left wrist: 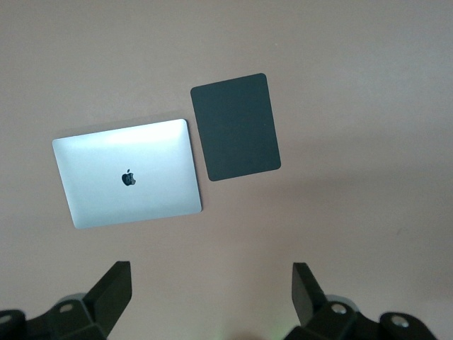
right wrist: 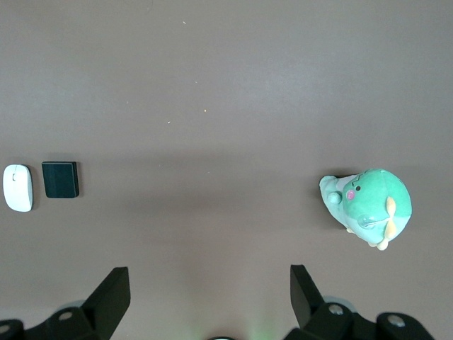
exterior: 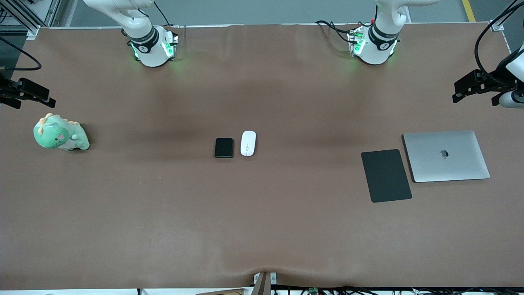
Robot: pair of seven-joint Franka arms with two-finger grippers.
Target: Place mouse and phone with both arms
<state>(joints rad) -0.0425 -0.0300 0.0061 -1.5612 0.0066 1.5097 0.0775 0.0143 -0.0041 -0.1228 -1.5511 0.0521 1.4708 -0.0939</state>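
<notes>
The white mouse (exterior: pixel 248 143) lies mid-table, with the small black phone (exterior: pixel 224 147) beside it toward the right arm's end. Both also show in the right wrist view: the mouse (right wrist: pixel 18 188) and the phone (right wrist: pixel 60 179). My right gripper (right wrist: pixel 209 283) is open and empty, held high over the right arm's end of the table (exterior: pixel 39 96). My left gripper (left wrist: pixel 211 283) is open and empty, held high over the left arm's end (exterior: pixel 462 92). Neither gripper is near the mouse or the phone.
A green plush dinosaur (exterior: pixel 60 133) sits toward the right arm's end. A large black mouse pad (exterior: pixel 385 175) and a closed silver laptop (exterior: pixel 446 155) lie side by side toward the left arm's end. Brown cloth covers the table (exterior: pixel 262 225).
</notes>
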